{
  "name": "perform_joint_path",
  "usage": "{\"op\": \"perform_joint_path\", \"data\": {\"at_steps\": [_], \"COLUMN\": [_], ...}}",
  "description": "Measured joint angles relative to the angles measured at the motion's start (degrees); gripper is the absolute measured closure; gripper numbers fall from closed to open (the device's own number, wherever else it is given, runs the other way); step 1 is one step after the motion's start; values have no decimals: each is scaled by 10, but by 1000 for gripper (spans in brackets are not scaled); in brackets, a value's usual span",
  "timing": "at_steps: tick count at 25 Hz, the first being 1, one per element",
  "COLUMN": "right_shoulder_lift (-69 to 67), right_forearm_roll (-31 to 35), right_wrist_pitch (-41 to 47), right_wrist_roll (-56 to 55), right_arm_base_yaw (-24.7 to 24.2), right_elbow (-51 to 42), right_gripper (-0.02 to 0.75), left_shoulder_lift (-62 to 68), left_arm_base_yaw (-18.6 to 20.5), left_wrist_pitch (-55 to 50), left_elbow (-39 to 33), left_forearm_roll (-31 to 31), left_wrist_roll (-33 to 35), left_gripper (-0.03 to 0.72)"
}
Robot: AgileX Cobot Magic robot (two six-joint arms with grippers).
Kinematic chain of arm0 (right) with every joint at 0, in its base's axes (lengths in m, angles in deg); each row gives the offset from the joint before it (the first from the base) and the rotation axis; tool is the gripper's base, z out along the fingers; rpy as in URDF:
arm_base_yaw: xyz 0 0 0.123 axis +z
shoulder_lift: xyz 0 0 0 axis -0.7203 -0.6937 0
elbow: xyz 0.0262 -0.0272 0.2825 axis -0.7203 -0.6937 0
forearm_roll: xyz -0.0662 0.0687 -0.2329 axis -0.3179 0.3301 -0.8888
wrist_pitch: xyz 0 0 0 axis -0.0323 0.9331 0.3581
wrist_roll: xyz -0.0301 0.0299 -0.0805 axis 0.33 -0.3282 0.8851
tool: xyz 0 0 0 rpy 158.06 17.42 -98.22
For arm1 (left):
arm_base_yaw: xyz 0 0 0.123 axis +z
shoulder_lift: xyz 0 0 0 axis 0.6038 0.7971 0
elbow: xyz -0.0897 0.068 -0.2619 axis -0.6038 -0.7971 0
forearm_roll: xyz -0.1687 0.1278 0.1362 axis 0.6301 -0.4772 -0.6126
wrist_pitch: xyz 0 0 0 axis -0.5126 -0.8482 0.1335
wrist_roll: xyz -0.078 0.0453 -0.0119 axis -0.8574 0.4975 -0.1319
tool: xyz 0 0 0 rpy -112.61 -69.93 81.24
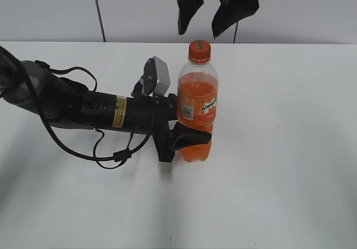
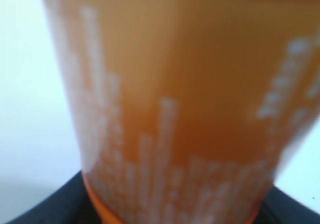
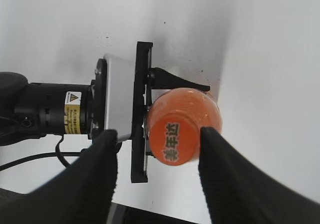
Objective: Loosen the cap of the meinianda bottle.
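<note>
Bottle (image 1: 197,107) stands upright mid-table (image 1: 290,149), orange cap (image 1: 199,50) on top. Left gripper (image 1: 189,140), reaching in from 9 o'clock, pinches the bottle's lower body. Right gripper (image 3: 157,156) hangs spread above the cap, one finger (image 3: 100,176) at 9 o'clock, the other at 3.

Dark characters "美年达" on the orange cap (image 3: 171,143); small yellow warning-triangle sticker (image 3: 72,111) on the left arm.
</note>
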Motion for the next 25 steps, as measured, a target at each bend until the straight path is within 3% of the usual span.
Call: {"op": "perform_joint_path", "data": {"at_steps": [25], "right_shoulder_lift": [-13], "right_forearm_roll": [-4], "right_wrist_pitch": [-1], "right_wrist_roll": [-9], "right_arm_base_yaw": [0], "right_elbow": [-29], "right_gripper": [344], "left_shoulder_lift": [0], "left_arm_base_yaw": [0], "left_wrist_pitch": [0], "left_elbow": [0], "left_forearm_roll": [-1], "left_wrist_roll": [0], "left_gripper": [288]}}
